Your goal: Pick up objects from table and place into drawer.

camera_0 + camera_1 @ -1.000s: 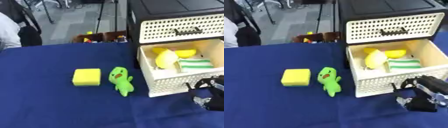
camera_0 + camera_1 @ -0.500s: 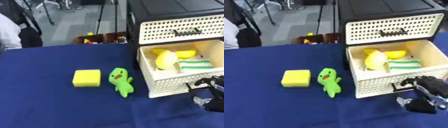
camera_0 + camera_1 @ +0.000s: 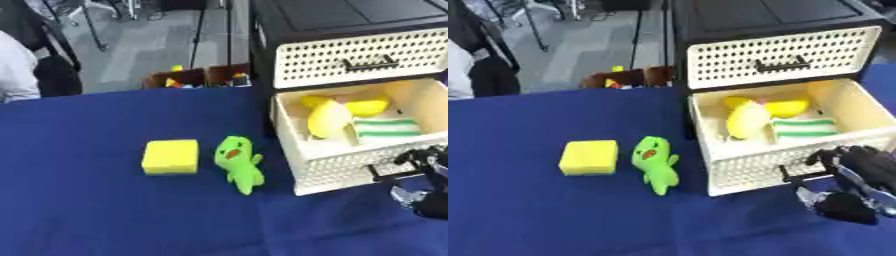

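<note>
Green plush toy (image 3: 238,163) (orange beak) lies beside yellow sponge (image 3: 171,156).

Matt blue cloth table (image 3: 87,210); perforated cream plastic drawer (image 3: 772,165); spongy yellow block (image 3: 171,157).

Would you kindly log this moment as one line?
drawer: open | right hand: at its handle | green plush toy, yellow sponge: on table

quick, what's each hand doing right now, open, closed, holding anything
Left hand: not in view.
Right hand: in front of the open drawer by its handle; whether the fingers are curled round anything cannot be told.
</note>
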